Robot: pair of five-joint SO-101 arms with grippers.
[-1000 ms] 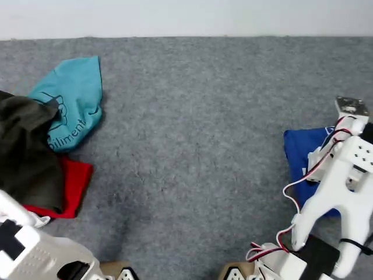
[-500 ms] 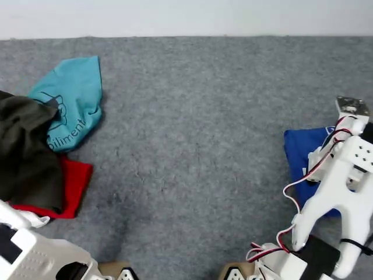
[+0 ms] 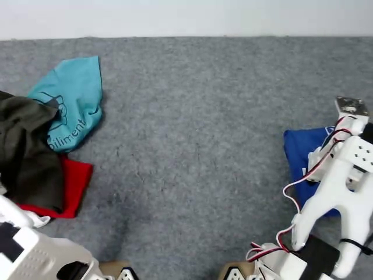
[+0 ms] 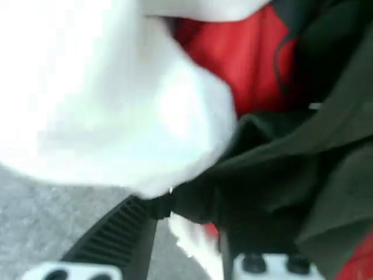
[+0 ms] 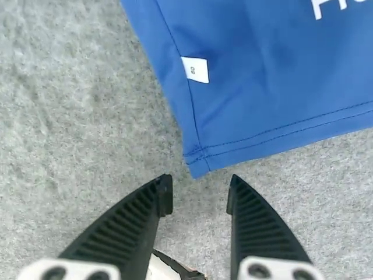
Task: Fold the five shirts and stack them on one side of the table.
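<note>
High view, beginning at the left: the unfolded shirts lie in one heap at the left edge of the grey carpeted table (image 3: 198, 128). A dark olive crumpled shirt (image 3: 26, 151) lies on top of a red shirt (image 3: 76, 184), and a teal printed shirt (image 3: 73, 99) touches them on the far side. The left gripper (image 4: 192, 204) is low in this heap. Dark cloth sits at its tip, with a white soft shirt (image 4: 116, 105) just beside it, but whether it is clenched on the cloth I cannot tell.

I judge the step in hand to be taking one shirt out of the heap. To do it well, the gripper should catch only one layer, near a hem or a shoulder, and not a thick bunch of two shirts. It should then lift slowly and drag toward the middle, so that the neighbours stay behind.

At the right, a blue folded shirt (image 3: 300, 154) begins the stack. The right gripper (image 5: 198, 195) hangs released just beside its corner, touching nothing, and can help to spread the next shirt flat.
</note>
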